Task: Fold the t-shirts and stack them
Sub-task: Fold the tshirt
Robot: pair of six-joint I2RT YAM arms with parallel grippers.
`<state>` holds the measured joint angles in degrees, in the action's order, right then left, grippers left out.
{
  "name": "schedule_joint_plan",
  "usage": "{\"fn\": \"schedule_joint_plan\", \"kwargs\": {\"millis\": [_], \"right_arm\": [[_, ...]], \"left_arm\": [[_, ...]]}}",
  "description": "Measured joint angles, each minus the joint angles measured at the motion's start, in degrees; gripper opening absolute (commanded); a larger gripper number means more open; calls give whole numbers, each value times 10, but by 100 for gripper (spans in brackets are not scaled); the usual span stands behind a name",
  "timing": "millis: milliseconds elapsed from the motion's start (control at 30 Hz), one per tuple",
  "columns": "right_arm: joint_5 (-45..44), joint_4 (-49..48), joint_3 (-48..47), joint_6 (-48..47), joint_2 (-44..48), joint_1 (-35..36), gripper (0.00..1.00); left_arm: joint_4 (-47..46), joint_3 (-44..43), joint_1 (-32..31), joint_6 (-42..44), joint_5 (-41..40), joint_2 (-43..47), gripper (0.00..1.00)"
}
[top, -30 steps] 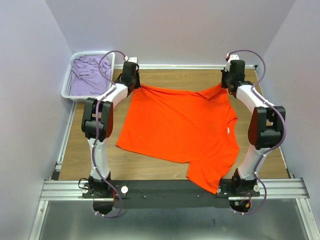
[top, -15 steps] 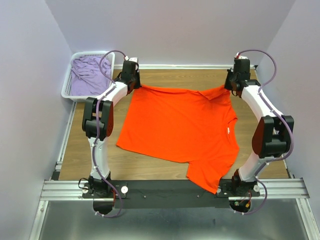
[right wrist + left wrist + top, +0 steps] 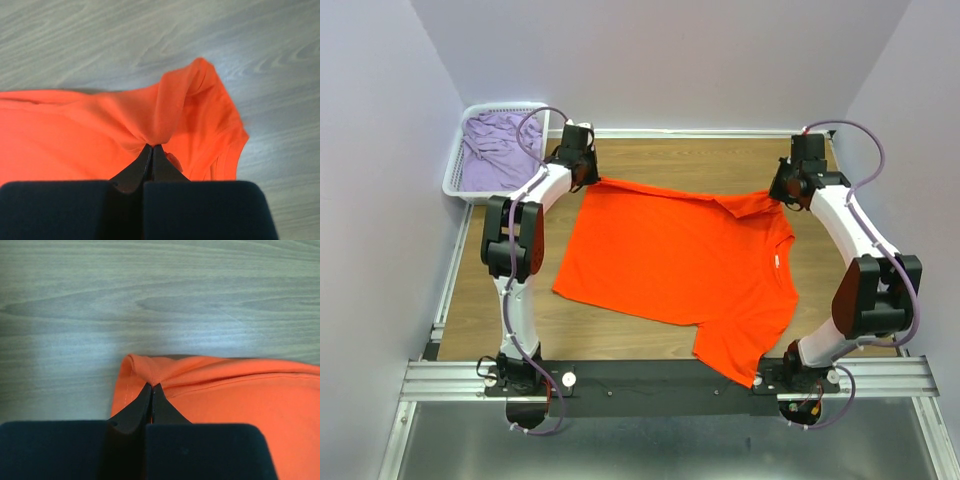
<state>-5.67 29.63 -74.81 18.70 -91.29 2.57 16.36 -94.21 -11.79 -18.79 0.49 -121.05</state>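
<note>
The left gripper [image 3: 151,387], its two black fingers pressed tight together, pinches a stitched corner of the bright orange short-sleeved cloth t-shirt [image 3: 680,260] at about 11 o'clock on the pale wood-grain table [image 3: 670,160], as seen from the overhead camera. The right gripper [image 3: 151,146], jaws likewise clamped, bites a raised tuft of the same orange cloth at about 1 o'clock, where the fabric bunches and folds over itself beside a sleeve opening. Between the two grippers the shirt's far edge runs nearly straight, and the rest of the garment lies spread flat across the middle of the table. One sleeve trails toward 5 o'clock and reaches the dark rail near the right arm's base. A small white mark at the shirt's 3 o'clock edge may be a neck label, though it is too small to tell. At 10 o'clock the pale lilac t-shirt [image 3: 495,150] sits crumpled inside the white plastic lattice basket [image 3: 453,168], apart from the orange shirt and just beyond the left arm.
</note>
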Motion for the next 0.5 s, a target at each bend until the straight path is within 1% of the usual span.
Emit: {"fn": "schedule_joint_plan", "kwargs": {"millis": [333,500], "right_arm": [[19,37,41,38,51,0,1],[22,55,42,43,78,0,0]], "left_arm": [[33,11,9,-3,16,29,0],[43,21,11,-3,17,39,0]]}}
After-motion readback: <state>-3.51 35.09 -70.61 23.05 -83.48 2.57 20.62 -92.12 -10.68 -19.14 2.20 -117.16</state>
